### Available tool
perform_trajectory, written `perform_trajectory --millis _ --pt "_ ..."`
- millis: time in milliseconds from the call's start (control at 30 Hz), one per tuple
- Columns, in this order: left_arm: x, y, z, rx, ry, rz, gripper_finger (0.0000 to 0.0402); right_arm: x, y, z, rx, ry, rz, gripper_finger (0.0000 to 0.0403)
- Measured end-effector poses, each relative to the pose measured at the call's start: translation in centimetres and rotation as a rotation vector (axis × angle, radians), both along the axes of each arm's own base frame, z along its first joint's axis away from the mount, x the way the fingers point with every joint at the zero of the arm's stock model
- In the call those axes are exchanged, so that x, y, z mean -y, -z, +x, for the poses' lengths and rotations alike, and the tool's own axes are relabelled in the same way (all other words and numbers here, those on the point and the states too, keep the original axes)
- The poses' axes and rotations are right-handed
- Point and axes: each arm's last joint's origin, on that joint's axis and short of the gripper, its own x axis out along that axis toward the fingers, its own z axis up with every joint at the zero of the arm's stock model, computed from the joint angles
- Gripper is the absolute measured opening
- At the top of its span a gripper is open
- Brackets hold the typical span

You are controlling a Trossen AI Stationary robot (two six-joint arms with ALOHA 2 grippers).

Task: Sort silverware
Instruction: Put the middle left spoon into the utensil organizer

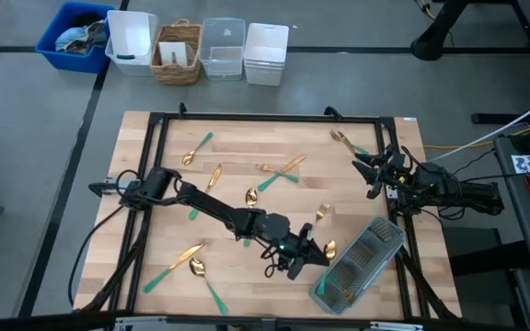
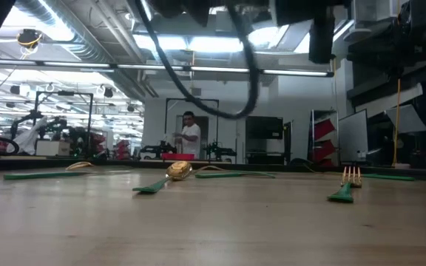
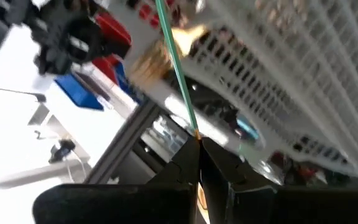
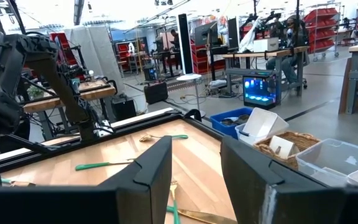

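Light wood tabletop (image 1: 247, 156) w/ black frame, grey floor round it; workshop behind, a person (image 2: 189, 137) standing far back. Bins sit beyond the far edge: 1 blue, 1 wicker, 3 white/clear.

Silverware (image 1: 274, 173) scattered: approx. 9 loose gold-headed, teal-handled pcs countable from above, spoons, forks and knives mixed; types hard to tell for most.

Clear tray (image 1: 362, 260) lies tilted at the near right corner, contents not readable.

Left gripper (image 1: 309, 260), just beside the tray, is pinching 1 teal handle (image 3: 178, 59). Right gripper (image 1: 368, 170), fingers spread, hangs near the right edge.
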Motion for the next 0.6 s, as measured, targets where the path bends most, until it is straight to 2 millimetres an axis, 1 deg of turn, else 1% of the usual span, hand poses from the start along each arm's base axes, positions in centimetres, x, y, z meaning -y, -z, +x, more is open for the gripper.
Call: perform_trajectory --millis 100,167,433,600 --pt "0.1 1.0 0.2 -0.017 0.01 0.025 0.0 0.0 0.0 0.0 0.0 0.0 0.0 0.0138" --pt "0.1 1.3 0.2 -0.026 0.013 0.041 0.0 0.0 0.0 0.0 -0.003 -0.001 0.0 0.0138" --pt "0.5 1.1 0.1 -0.015 0.075 0.017 0.0 0.0 0.0 0.0 -0.002 0.0 0.0 0.0138" --pt "0.9 1.7 -0.2 -0.078 0.103 0.023 0.0009 0.0 0.0 0.0 -0.003 0.0 0.0 0.0138"
